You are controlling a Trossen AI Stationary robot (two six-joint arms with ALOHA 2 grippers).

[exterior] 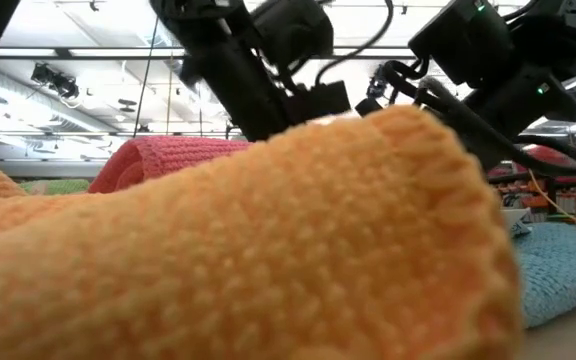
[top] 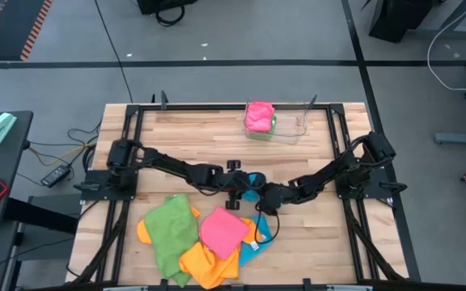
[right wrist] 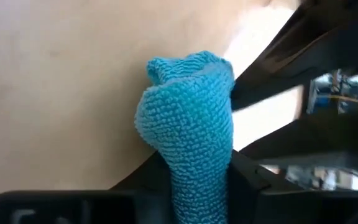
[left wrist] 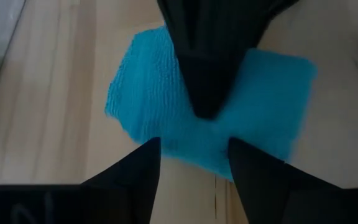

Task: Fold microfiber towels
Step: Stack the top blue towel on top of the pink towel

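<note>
A sky-blue microfiber towel (top: pixel 253 183) is held up off the wooden table between my two grippers; it also shows in the left wrist view (left wrist: pixel 143 93). My right gripper (right wrist: pixel 197 182) reaches in from the table's right and is shut on a bunch of it. My left gripper (left wrist: pixel 194 163) comes from the left and stands open over the towel's near edge, nothing between its fingers. Whether it touches the cloth does not show. Near the front edge sits a pile of green (top: pixel 171 230), pink (top: pixel 222 229) and orange (top: pixel 205 263) towels. My right gripper pinches a bunched-up part of the blue towel (right wrist: pixel 188 155) between its two fingers, several layers gathered together. The cloth bulges out past the fingertips (right wrist: pixel 185 99). The fingers slant down from the table's right. The rest of the towel (left wrist: pixel 272 93) is held up off the table too.
A clear plastic tray (top: pixel 302 129) at the far middle holds a folded pink towel (top: pixel 259 115) on a green one. Another blue towel (top: pixel 253 245) lies at the pile's right. The low view is mostly filled by the orange towel (exterior: pixel 268 240).
</note>
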